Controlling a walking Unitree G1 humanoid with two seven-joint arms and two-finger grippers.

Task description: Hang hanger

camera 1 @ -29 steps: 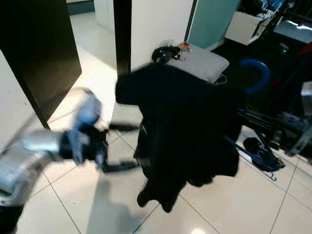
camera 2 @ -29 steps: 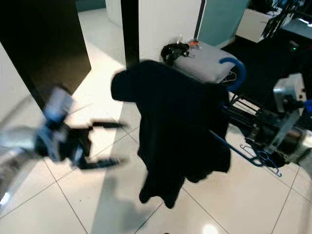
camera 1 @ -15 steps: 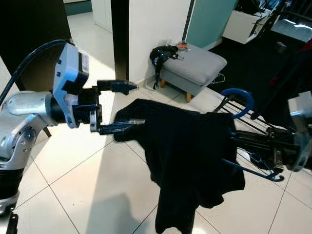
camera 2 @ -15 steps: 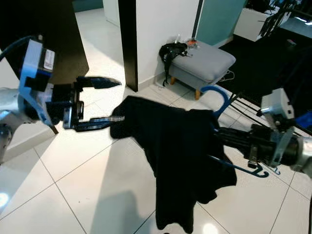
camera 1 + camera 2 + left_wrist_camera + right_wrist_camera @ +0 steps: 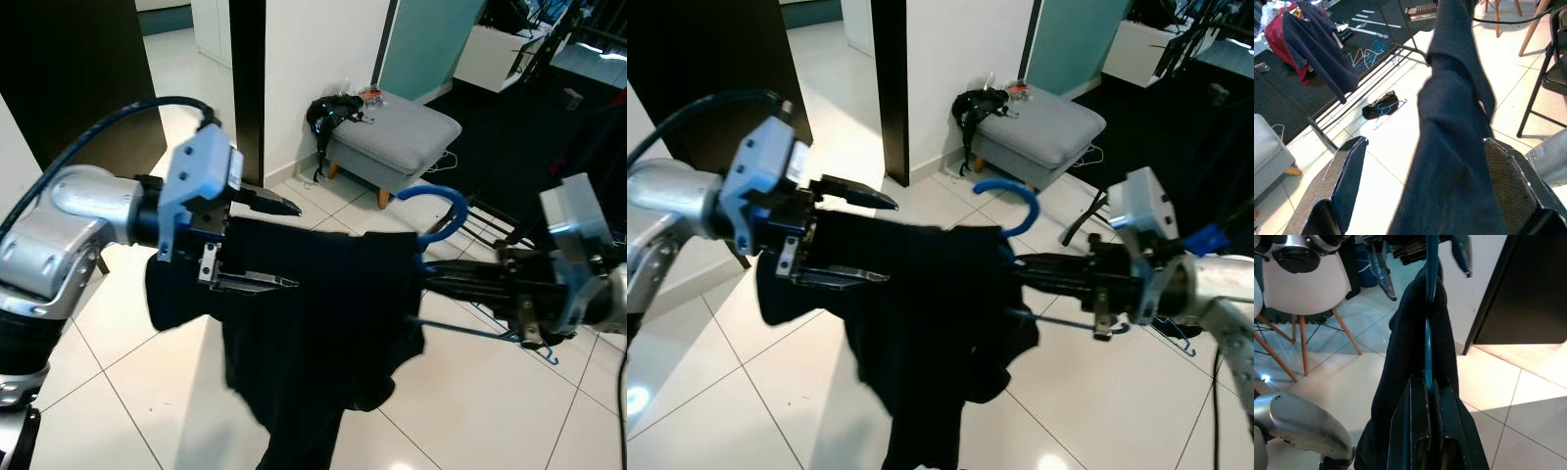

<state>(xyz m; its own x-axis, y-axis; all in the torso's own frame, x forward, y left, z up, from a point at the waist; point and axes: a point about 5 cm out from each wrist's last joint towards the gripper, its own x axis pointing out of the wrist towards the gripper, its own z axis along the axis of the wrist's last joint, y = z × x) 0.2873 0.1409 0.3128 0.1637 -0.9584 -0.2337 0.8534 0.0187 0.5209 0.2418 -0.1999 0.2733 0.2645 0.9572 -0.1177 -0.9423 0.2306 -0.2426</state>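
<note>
Nearest, dark garment [image 5: 313,323]: is being held up in the air between the two arms, draped over the hanger and hanging down toward the tiled floor [image 5: 127,392]
Left gripper [image 5: 257,242]: is being kept wide open, one finger above and one below a fold of the cloth; in the left wrist view the fabric is passing between the spread fingers [image 5: 1352,171] without being pinched
Right gripper [image 5: 1034,277]: is being kept closed on the blue hanger [image 5: 1004,201], whose thin bar is seen running out between the fingers in the right wrist view
Hanger position: is being carried off the ground at mid height, hook curving upward, well apart from any rail
Done so far: the garment is judged to be only partly on the hanger and lifted
Left to do: the hook is not yet being placed on anything, so the hanging itself is judged outstanding
Farther back: a grey stool [image 5: 392,132] is standing by the white wall, and a drying rack [image 5: 480,211] with loose hangers [image 5: 534,338] at its foot is lying beyond the right arm
</note>
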